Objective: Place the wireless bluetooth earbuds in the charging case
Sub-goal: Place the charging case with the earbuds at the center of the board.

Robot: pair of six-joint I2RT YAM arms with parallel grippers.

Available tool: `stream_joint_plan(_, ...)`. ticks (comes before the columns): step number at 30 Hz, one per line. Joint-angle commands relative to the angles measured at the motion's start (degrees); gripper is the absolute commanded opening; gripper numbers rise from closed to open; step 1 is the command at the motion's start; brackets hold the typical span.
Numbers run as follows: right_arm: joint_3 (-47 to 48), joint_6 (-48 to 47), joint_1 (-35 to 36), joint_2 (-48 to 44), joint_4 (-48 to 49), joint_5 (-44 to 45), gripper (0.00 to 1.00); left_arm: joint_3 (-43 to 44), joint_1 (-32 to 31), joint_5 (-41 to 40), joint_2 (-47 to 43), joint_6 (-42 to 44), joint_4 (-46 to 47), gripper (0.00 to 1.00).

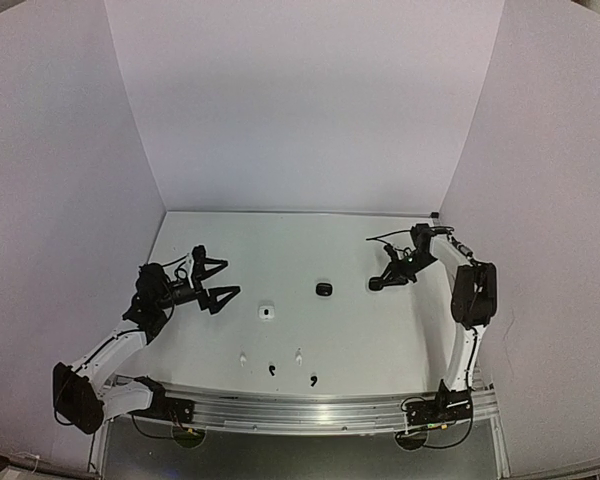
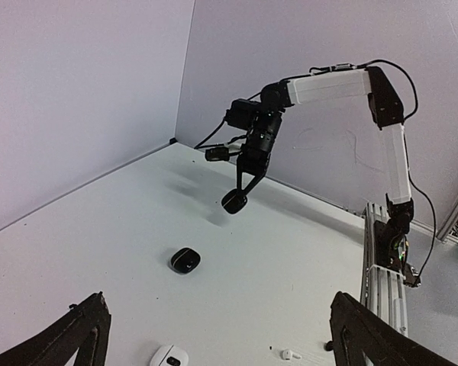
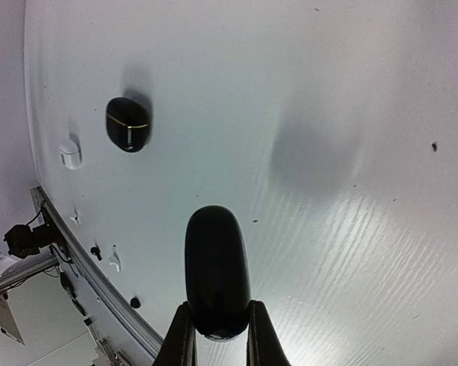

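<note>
Above table (image 1: pixel 360 340), right pincer (image 3: pixel 216 326) holding black case (image 3: pixel 216 267)

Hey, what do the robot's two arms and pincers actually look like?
The left arm and right arm have white boxy links and black joints. The left pincer and right pincer are black, the left's fingers open triangular frames. Thin black cables loop by the right wrist.

A small black rounded plastic charging case (image 1: pixel 324 289) lies closed near the table's middle, and a white rounded charging case (image 1: pixel 266 313) rests at its 8 o'clock. A glossy black oval case (image 3: pixel 217 274) is above the table at 3 o'clock of the first, pinched by the right gripper (image 1: pixel 380 282). At 6 o'clock of the white case, apart in a loose row, lie a tiny white earbud (image 1: pixel 243 357), a black earbud (image 1: pixel 271 370), a second white earbud (image 1: pixel 298 355) and a second black earbud (image 1: pixel 313 380).
</note>
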Motion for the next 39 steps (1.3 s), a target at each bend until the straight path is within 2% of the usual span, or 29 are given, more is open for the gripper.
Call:
stream_joint_plan(1, 8.59, -9.11, -1.13, 5.87, -10.8, 0.1, 0.0, 1.87, 0.22, -0.71, 1.53, 3.19, -3.26, 0.99)
stream_joint_plan(7, 13.29, -11.31, -4.37, 11.97, -12.89, -0.8, 0.0, 4.08, 0.22, -0.76, 4.5, 4.19, -3.61, 0.99)
stream_joint_plan(17, 21.32, -16.07, -4.62, 19.75, -19.97, -1.69, 0.0, 6.25, 0.22, -0.84, 7.61, 5.16, -3.66, 0.99)
stream_joint_plan(18, 21.75, -15.92, -4.62, 20.13, -19.96, -1.58, 0.01, 6.34, 0.22, -0.86, 7.67, 5.16, -3.6, 0.99)
stream_joint_plan(21, 22.37, -15.06, -5.7, 20.81, -19.96, -1.33, 0.17, 6.29, 0.22, -0.93, 7.62, 5.16, -3.51, 0.99)
stream_joint_plan(26, 22.19, -14.25, -7.11, 21.07, -19.61, -0.13, 0.29, 5.97, 0.22, -0.93, 7.3, 5.11, -3.49, 0.99)
stream_joint_plan(39, 22.15, -11.72, -7.17, 19.96, -17.34, 0.18, 0.32, 4.95, 0.22, -0.75, 7.29, 4.44, -1.74, 0.99)
